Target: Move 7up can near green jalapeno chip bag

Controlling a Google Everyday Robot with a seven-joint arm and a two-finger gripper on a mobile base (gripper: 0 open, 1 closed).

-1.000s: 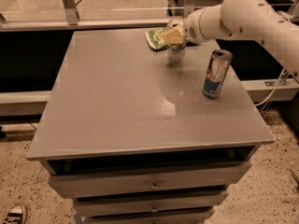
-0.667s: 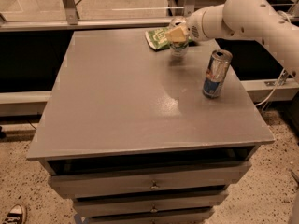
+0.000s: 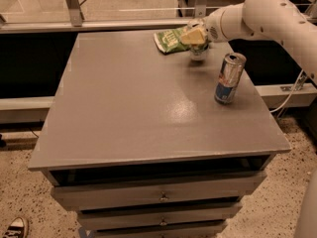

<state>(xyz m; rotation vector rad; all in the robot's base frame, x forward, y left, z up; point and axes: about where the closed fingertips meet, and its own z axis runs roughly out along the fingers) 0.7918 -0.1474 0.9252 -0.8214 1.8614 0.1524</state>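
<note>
The green jalapeno chip bag (image 3: pixel 170 39) lies flat at the back of the grey table (image 3: pixel 129 103), right of centre. The 7up can (image 3: pixel 199 52) stands just to the right of the bag, close to it, and only its lower body shows. My gripper (image 3: pixel 194 36), with its pale yellow fingers (image 3: pixel 193 34), comes in from the right on the white arm (image 3: pixel 257 14). It sits over the can's top, open, and hides the can's upper part. I cannot tell whether the can rests on the table or hangs just above it.
A taller slim silver-and-blue can (image 3: pixel 229 78) stands upright near the table's right edge, in front of the arm. Drawers (image 3: pixel 161 196) sit under the tabletop. A metal rail and floor lie behind the table.
My gripper and the 7up can have shifted a little to the right and back, staying beside the chip bag. The slim can and the bag have not moved.
</note>
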